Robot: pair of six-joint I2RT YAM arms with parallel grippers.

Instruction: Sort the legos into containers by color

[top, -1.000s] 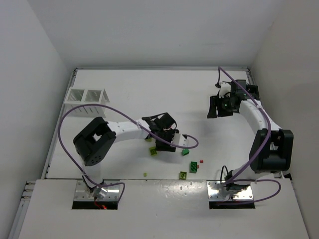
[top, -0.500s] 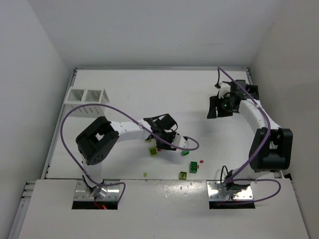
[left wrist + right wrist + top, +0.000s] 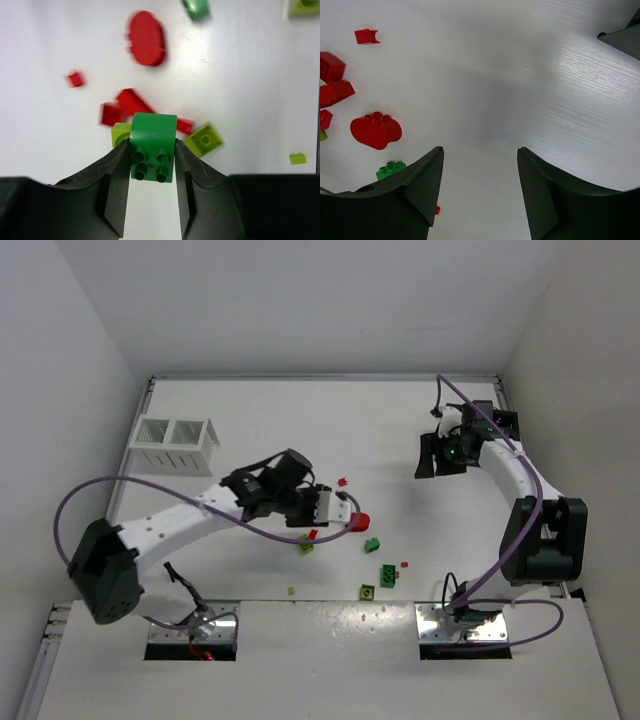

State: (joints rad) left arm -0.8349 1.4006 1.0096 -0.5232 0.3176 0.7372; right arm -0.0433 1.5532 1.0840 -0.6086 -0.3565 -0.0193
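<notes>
My left gripper [image 3: 152, 144] is shut on a dark green lego brick [image 3: 153, 129], studs facing the camera, held above the table. Below it lie red bricks [image 3: 131, 102] and yellow-green bricks [image 3: 206, 140], with a flat round red piece [image 3: 146, 38] further ahead. In the top view the left gripper [image 3: 322, 514] hangs over the table's middle, beside the round red piece [image 3: 360, 523]. The white container [image 3: 178, 435] stands at the far left. My right gripper [image 3: 480, 165] is open and holds nothing, raised at the far right [image 3: 432, 455]. A black boxy shape [image 3: 503, 422] behind the right arm may be the black container.
More legos lie loose near the front middle: green bricks [image 3: 372, 545] [image 3: 386, 575], a yellow-green one [image 3: 368, 591], tiny red bits [image 3: 405, 564] [image 3: 342, 481] and a small yellow-green bit [image 3: 291, 590]. A purple cable [image 3: 120, 485] loops off the left arm.
The left gripper closed on the green brick and lifted it, while the left arm swung out to the left. The round red piece now shows. The right arm stayed still.
</notes>
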